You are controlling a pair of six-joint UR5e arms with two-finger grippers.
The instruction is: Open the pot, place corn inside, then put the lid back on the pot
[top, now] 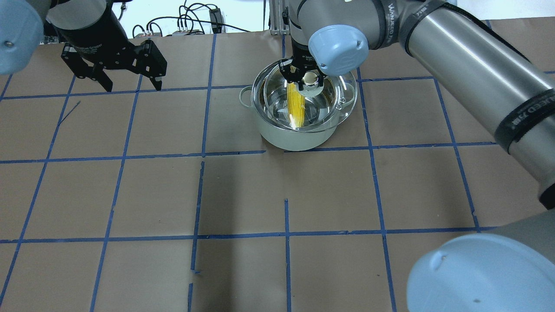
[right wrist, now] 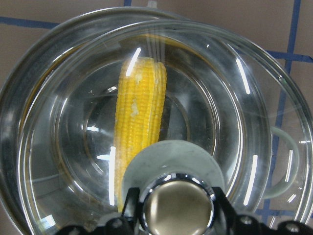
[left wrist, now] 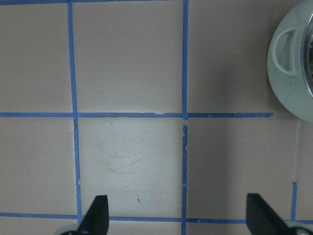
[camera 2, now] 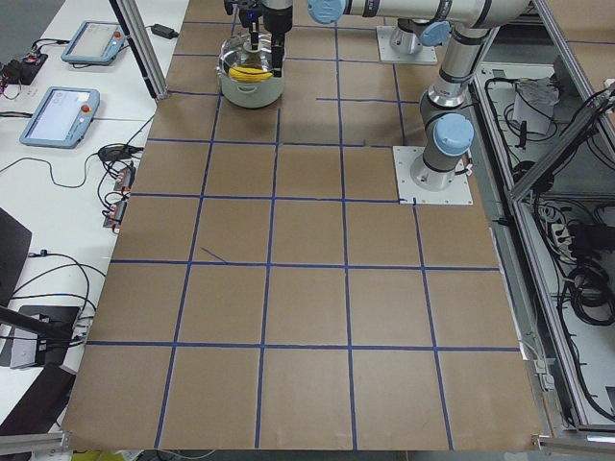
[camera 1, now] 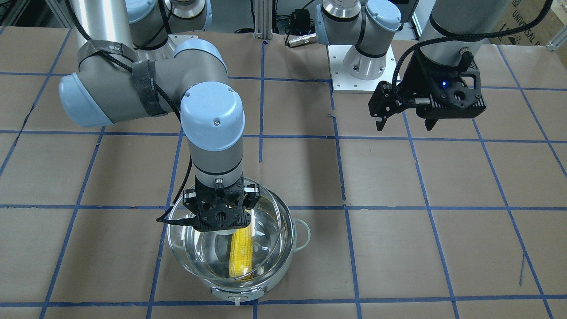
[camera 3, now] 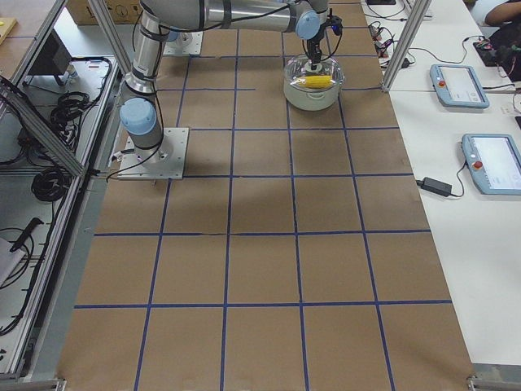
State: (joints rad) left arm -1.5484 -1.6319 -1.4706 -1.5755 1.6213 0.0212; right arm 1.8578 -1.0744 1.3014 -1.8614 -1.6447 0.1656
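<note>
Right tool (top: 308, 83) clamped on knob of lid (top: 329, 108), rim off-centre over pot (top: 295, 141), corn (top: 296, 106) inside, left tool (top: 132, 86) spread, far aside

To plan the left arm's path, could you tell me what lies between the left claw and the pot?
Nothing but taped tabletop between left claw and pot, per the overhead view.

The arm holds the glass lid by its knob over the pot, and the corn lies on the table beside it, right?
No: the corn lies inside the pot, as the right wrist view shows through the glass. The right gripper does hold the lid by its knob over it.
</note>
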